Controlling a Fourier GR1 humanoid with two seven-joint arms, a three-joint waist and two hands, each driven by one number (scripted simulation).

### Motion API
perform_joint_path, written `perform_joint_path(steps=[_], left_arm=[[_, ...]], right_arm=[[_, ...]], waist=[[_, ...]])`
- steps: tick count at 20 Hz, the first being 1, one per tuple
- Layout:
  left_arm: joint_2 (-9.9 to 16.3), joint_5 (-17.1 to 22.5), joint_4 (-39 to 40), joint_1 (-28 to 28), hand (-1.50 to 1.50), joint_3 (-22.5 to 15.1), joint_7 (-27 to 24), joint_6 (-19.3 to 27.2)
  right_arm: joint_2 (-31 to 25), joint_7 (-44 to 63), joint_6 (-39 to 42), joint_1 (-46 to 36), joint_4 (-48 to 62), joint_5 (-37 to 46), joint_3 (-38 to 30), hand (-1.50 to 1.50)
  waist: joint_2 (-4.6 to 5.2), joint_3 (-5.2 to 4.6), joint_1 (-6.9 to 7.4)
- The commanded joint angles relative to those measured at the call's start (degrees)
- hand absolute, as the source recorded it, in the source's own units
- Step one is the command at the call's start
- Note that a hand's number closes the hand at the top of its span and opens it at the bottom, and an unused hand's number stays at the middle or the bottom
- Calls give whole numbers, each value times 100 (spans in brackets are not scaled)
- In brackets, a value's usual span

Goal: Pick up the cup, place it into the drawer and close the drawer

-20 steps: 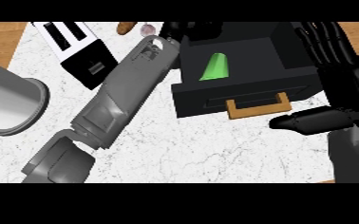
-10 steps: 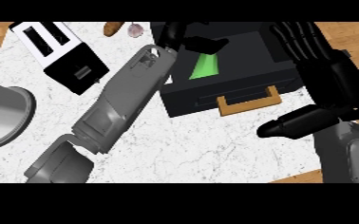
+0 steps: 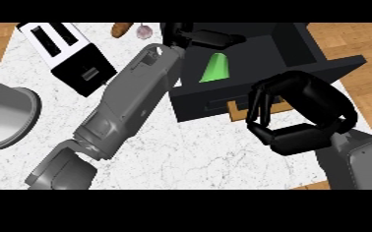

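Cup (image 3: pixel 215 68) lies inside the open black drawer (image 3: pixel 330 65), left hand (image 3: pixel 195 35) relaxed at its far rim, right hand (image 3: pixel 301 112) curled, grasping nothing, at its front.

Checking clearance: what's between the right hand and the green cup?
Head view: the black drawer's front wall, with its wooden handle, separates the right hand from the green cup.

One head view looks steeply down, close over the counter (image 3: pixel 181 162).
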Motion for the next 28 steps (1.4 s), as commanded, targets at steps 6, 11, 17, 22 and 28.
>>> perform_joint_path(steps=[6, 11, 17, 22, 28], left_arm=[[0, 353, 271, 22, -150, 140, -488, 212], [0, 635, 80, 167, -150, 219, -659, 192], [30, 612, -248, 760, -150, 200, -854, -304], [290, 611, -572, 1095, -150, 258, -863, -388], [633, 724, -1176, 1573, -150, 224, -574, -862]], right_arm=[[-954, 262, 441, 537, -484, 1617, 590, -150], [-617, -65, -340, 634, 140, 3089, 1018, -150], [-367, -1174, -949, 476, 2310, 4249, 1581, -150], [-187, -1711, -1246, -498, 4216, 4696, 1486, 150], [-256, -2699, -1858, -1331, 5747, 4640, 794, 150]], waist=[[-135, 5, 513], [-166, 6, 874], [-178, 11, 1245], [-168, 13, 1392], [-141, 26, 1687]])
